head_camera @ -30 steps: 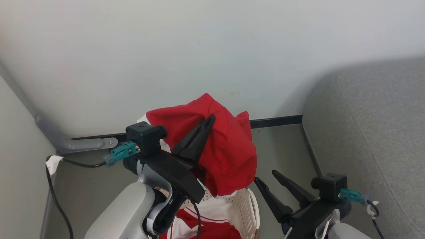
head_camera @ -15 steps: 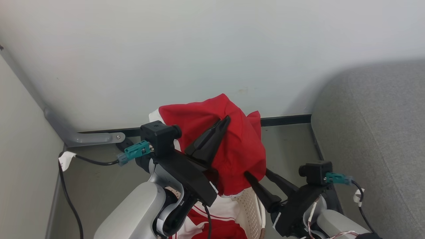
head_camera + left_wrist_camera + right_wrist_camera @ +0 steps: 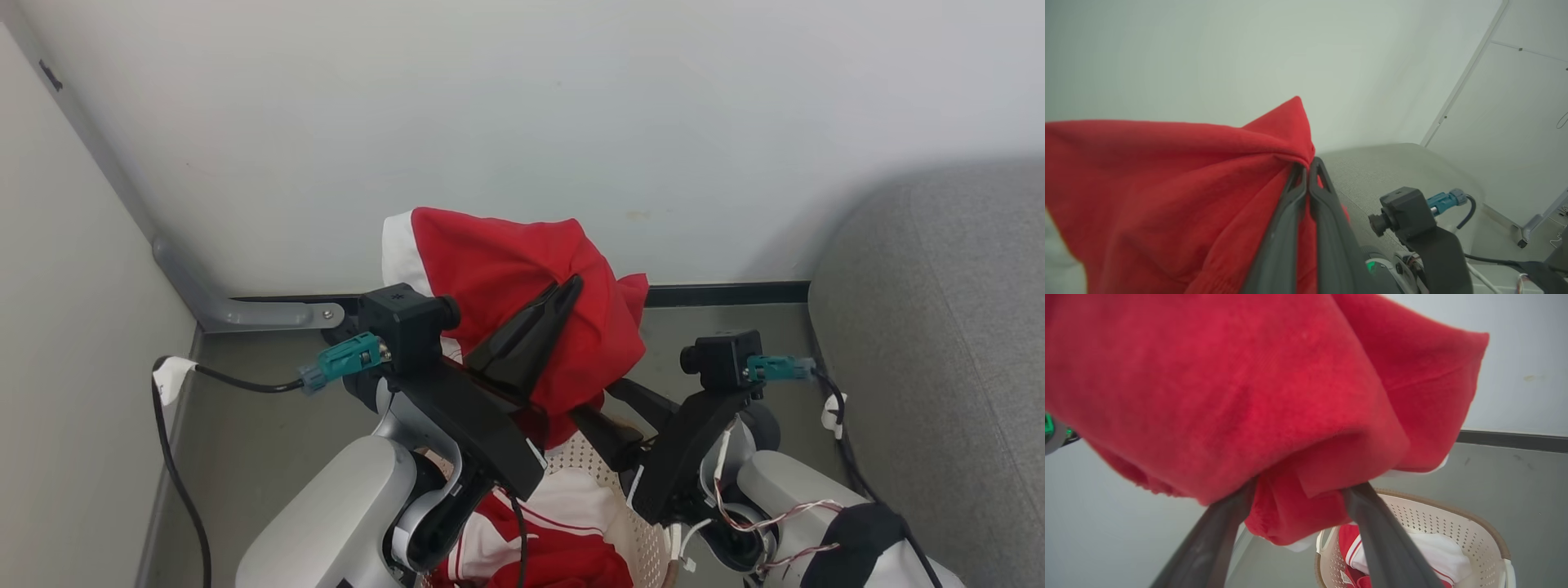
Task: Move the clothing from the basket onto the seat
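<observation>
One cream-white perforated plastic basket (image 3: 1425, 516). One lifted bright red fabric garment (image 3: 522, 269); at least one more red-and-white garment (image 3: 1347, 545) inside the basket. One grey upholstered seat (image 3: 939, 343). Two dark-fingered grippers, left gripper (image 3: 571, 286) and right gripper (image 3: 1301, 489).

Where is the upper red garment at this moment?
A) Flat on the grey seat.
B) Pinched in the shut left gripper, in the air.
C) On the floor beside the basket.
B: the left gripper is shut on a fold of the red garment, which hangs higher than the basket.
</observation>
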Tool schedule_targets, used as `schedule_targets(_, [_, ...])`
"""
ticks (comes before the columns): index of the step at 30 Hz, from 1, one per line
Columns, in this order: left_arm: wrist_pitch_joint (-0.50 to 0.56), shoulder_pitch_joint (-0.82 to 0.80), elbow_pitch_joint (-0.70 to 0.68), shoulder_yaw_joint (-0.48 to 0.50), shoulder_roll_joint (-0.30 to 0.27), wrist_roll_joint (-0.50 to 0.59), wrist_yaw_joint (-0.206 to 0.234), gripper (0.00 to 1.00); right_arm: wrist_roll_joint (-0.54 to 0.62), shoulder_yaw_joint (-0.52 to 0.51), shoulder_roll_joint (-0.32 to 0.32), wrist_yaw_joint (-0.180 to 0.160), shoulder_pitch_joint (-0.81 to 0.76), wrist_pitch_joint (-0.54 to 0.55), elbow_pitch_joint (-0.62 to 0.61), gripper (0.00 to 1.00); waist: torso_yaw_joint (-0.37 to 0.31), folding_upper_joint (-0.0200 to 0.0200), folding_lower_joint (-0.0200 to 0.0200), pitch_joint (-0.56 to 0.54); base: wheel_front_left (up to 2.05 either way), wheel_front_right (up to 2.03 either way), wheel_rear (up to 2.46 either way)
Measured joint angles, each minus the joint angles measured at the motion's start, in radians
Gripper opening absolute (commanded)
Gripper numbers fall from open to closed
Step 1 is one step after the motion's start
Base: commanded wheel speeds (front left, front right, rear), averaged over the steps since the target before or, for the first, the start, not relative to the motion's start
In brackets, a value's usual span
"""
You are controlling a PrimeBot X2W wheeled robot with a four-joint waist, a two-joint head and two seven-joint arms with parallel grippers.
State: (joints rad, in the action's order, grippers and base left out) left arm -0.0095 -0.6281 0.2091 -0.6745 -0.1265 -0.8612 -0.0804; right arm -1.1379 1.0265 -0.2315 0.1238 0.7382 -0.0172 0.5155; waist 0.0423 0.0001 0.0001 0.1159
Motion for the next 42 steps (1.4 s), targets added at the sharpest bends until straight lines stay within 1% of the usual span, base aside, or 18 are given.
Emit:
schedule_targets(2, [0.000, 0.000, 0.000, 0.002, -0.002, 0.000, 0.000, 0.00, -0.005, 0.006, 0.011, 0.000, 0.022, -0.001, 0.021, 1.00, 0.004, 0.0000, 0.0000, 0.001, 0.00, 0.00, 0.00])
schedule_targets(5, [0.000, 0.000, 0.001, 0.002, -0.003, 0.000, 0.000, 0.00, -0.007, 0.020, 0.011, 0.000, 0.049, -0.005, 0.041, 1.00, 0.008, 0.0000, 0.0000, 0.001, 0.00, 0.00, 0.00])
schedule_targets(6, [0.000, 0.000, 0.001, 0.002, -0.003, 0.000, 0.000, 0.00, -0.007, 0.024, 0.011, 0.000, 0.055, -0.011, 0.045, 0.67, 0.009, 0.0000, 0.0000, 0.001, 0.00, 0.00, 0.00])
schedule_targets(7, [0.000, 0.000, 0.001, 0.002, -0.003, 0.000, 0.000, 0.00, -0.007, 0.027, 0.012, 0.000, 0.059, -0.015, 0.049, 0.00, 0.010, 0.0000, -0.0001, 0.001, 0.00, 0.00, 0.00])
schedule_targets(16, [-0.001, 0.000, 0.010, 0.013, -0.013, 0.000, 0.000, 0.00, -0.024, 0.076, 0.009, 0.000, 0.071, -0.060, 0.075, 0.00, 0.009, -0.0001, 0.0000, 0.000, 0.00, 0.00, 0.00])
schedule_targets(22, [-0.011, 0.008, 0.024, 0.035, -0.046, 0.000, 0.002, 0.00, -0.034, 0.106, 0.008, 0.000, 0.072, -0.104, 0.060, 0.00, -0.011, -0.0001, 0.0000, -0.002, 0.00, 0.00, 0.00])
schedule_targets(29, [-0.012, 0.025, 0.034, 0.036, -0.048, -0.002, 0.002, 0.00, -0.034, 0.114, -0.043, 0.000, 0.071, -0.188, 0.032, 0.00, -0.031, -0.0001, 0.0000, -0.003, 0.00, 0.00, 0.00])
schedule_targets(40, [-0.028, 0.077, 0.047, 0.037, -0.073, -0.005, 0.003, 0.00, -0.025, 0.116, -0.088, 0.000, 0.049, -0.224, -0.050, 0.00, -0.058, -0.0001, -0.0001, -0.014, 0.00, 0.00, 0.00])
schedule_targets(42, [-0.028, 0.093, 0.049, 0.036, -0.080, -0.005, 0.003, 0.13, -0.019, 0.112, -0.092, 0.000, 0.049, -0.231, -0.063, 0.00, -0.066, -0.0002, -0.0001, -0.016, 0.00, 0.00, 0.00])
